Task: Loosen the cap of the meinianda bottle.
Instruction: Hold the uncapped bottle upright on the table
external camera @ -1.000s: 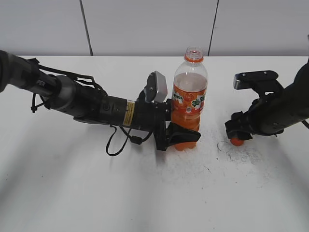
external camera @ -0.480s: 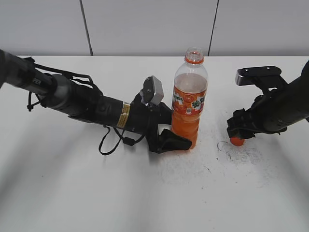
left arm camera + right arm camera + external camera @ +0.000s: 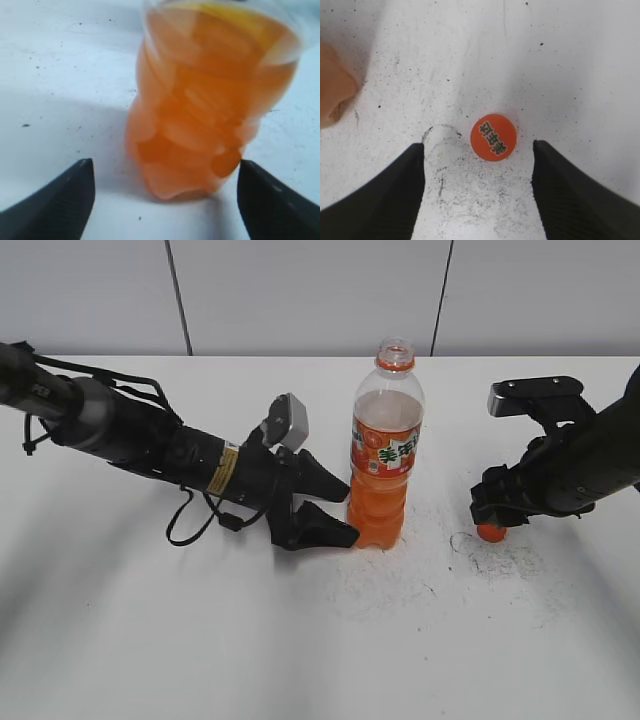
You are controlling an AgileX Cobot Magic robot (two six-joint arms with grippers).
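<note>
The right gripper [image 3: 477, 187] is spread wide and holds nothing; the cap [image 3: 493, 137] lies flat on the table [image 3: 580, 60] between its fingers, apparently set down. The left gripper [image 3: 325, 505], likewise wide and empty, faces the upright, uncapped meinianda bottle [image 3: 385, 455] just beyond its fingertips.

Lab-like test bench: scuffed white table [image 3: 330, 640], plain grey wall panels [image 3: 300, 295].

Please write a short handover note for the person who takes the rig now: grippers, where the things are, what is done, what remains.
Left gripper: open, just beside the meinianda bottle, not gripping it.
Right gripper: open, over the cap, not touching it.
The bottle stands upright on the table, its neck open.
The cap lies flat on the table, right of the bottle.
Done: cap is off.
Left: nothing apparent; retract both arms.
</note>
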